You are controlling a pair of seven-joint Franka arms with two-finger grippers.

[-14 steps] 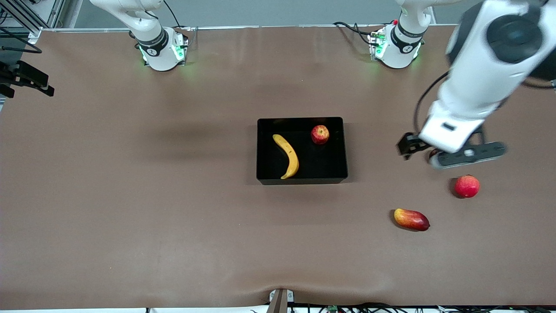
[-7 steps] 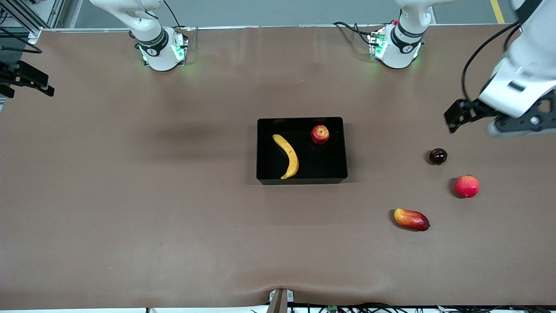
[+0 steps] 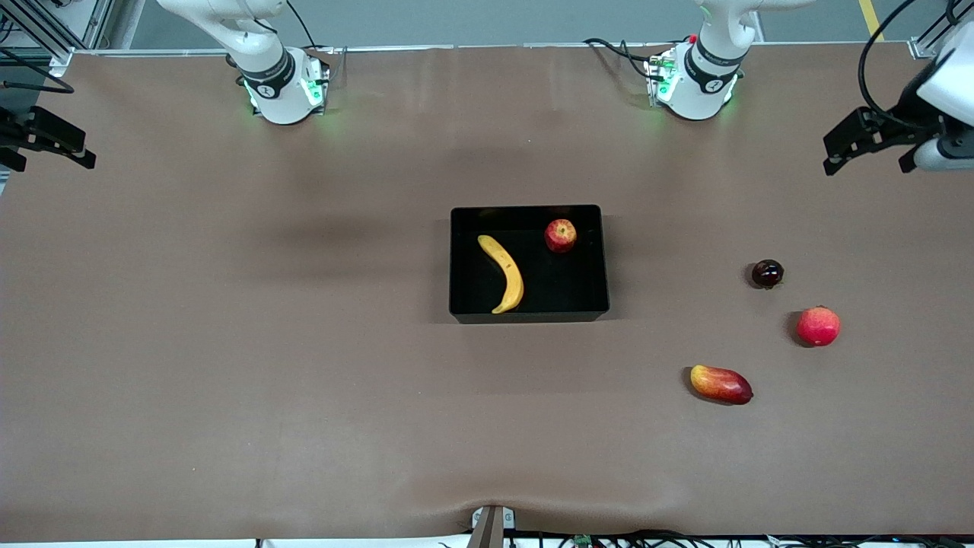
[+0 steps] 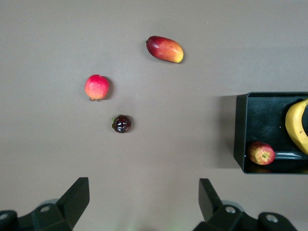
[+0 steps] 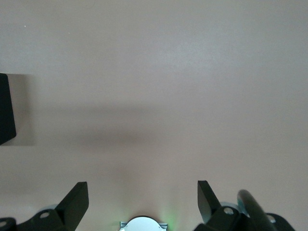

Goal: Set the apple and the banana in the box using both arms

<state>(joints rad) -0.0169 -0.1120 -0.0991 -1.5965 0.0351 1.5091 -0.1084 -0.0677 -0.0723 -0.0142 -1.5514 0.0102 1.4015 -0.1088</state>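
Lying nearest the front camera is the mango [image 3: 720, 384], with the pink fruit [image 3: 818, 326] and the dark fruit [image 3: 767, 273] farther up the desk [image 3: 228, 342], all loose toward the left arm's end. None of these belongs to the task.

Farther on, mid-desk, the box [image 3: 586, 304] holds both task things: the banana [image 3: 503, 273] lies on its floor, long axis running from the nearer wall toward the bases, and the apple [image 3: 560, 235] sits apart from it in the corner toward the left arm's base. By my reading the placing is done.

The left tool [image 4: 144, 202] hangs released and empty, jaws wide, over bare desk at the left arm's end; from it the dark fruit is closest, and the box lies well off toward the desk's middle. The right tool [image 5: 143, 202], also released and empty, waits high over bare desk near its base, with only a box corner [image 5: 6, 110] in its wrist view.

No further grasp seems needed; both arms look parked.
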